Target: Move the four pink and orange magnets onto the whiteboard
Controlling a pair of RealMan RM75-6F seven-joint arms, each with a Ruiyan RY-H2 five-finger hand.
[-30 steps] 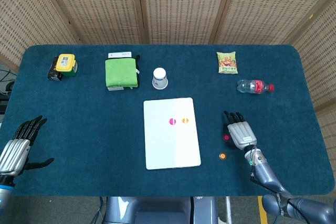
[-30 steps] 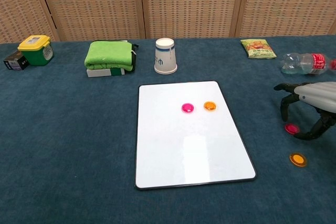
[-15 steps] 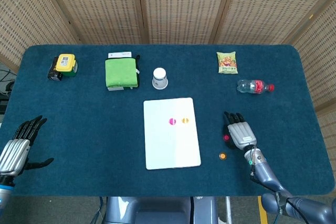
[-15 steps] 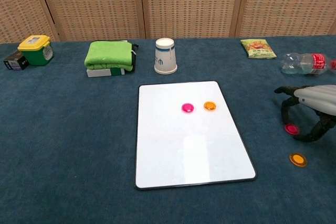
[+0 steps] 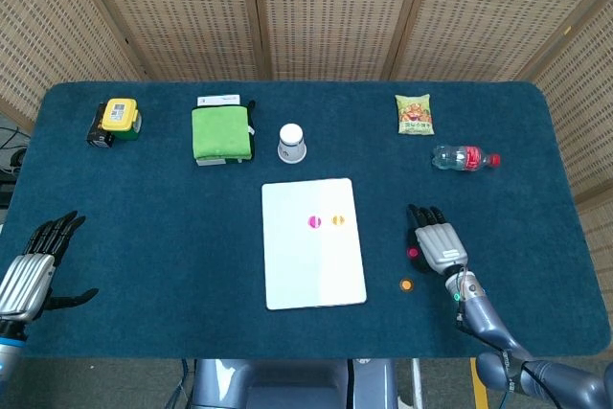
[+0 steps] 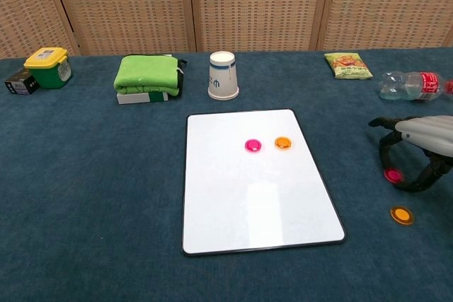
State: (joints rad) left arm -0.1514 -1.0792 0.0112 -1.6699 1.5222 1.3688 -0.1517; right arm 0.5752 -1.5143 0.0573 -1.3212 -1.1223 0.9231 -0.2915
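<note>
Chest view: right hand (image 6: 417, 150) arched over pink magnet (image 6: 391, 173) on counter (image 6: 92, 196) right of whiteboard (image 6: 255, 217), fingers curled around it, grip unclear | orange magnet (image 6: 401, 214) just nearer | another pink magnet (image 6: 252, 146) and orange magnet (image 6: 282, 143) on whiteboard | Head view: left hand (image 5: 34, 270) near-left, fingers spread, holding nothing

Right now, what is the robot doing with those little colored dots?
It is moving magnets onto the whiteboard. A pink magnet and an orange magnet already sit there. The right hand arches over another pink one on the table; whether it touches is unclear. One orange one waits nearby. The left hand is open.
</note>
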